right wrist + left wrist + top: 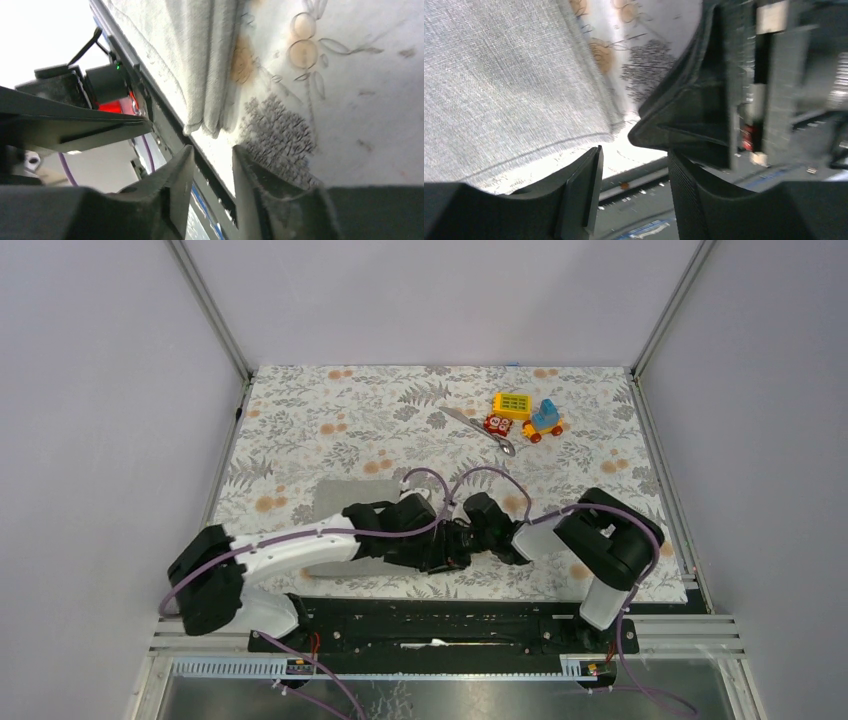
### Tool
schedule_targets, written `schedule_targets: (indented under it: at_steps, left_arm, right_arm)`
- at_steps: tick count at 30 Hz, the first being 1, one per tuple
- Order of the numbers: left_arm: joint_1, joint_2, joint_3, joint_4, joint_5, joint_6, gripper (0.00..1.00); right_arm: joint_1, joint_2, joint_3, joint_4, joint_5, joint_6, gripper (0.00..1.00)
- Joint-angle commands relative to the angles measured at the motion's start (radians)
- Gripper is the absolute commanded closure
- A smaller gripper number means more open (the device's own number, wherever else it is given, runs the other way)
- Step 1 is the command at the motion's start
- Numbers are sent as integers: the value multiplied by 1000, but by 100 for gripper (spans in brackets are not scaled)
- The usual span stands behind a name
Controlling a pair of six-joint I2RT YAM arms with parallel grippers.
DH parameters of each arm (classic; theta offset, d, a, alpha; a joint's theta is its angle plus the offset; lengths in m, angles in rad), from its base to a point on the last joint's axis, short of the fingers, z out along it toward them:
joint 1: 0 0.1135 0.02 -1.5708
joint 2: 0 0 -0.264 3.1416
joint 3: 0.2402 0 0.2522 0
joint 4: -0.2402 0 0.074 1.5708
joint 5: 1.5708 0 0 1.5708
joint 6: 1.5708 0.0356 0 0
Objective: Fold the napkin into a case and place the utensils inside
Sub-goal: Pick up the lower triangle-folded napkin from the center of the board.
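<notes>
Robot lab test cell, a staged bench. Plain pale panels box me in on three sides, with aluminium frame posts at the corners. The small table is covered by a floral tablecloth and reads as a set-up work surface. My left arm and right arm are bolted to a black base plate at the near edge. Purple cables loop off both arms. A silver slotted rail runs below the plate, with sheet metal under it. Toy blocks sit at the far side as props. My right wrist view shows a red glow on bare electronics beside the rail.
</notes>
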State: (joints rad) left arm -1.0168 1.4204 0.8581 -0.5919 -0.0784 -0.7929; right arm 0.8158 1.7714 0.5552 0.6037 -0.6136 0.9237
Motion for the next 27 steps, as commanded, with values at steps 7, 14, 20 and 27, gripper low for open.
schedule_targets:
  at_steps: [7, 14, 20, 27]
  left_arm:
    - [142, -297, 86, -114, -55, 48, 35]
    - [266, -375, 76, -135, -27, 97, 33]
    - [368, -363, 47, -40, 59, 133, 33]
    - [549, -264, -5, 174, 293, 125, 33]
  right_arm:
    - [54, 43, 154, -207, 98, -121, 39]
    - [87, 5, 244, -567, 384, -235, 59]
    - [-112, -29, 252, -832, 348, -439, 86]
    - [-286, -40, 354, -1163, 407, -631, 76]
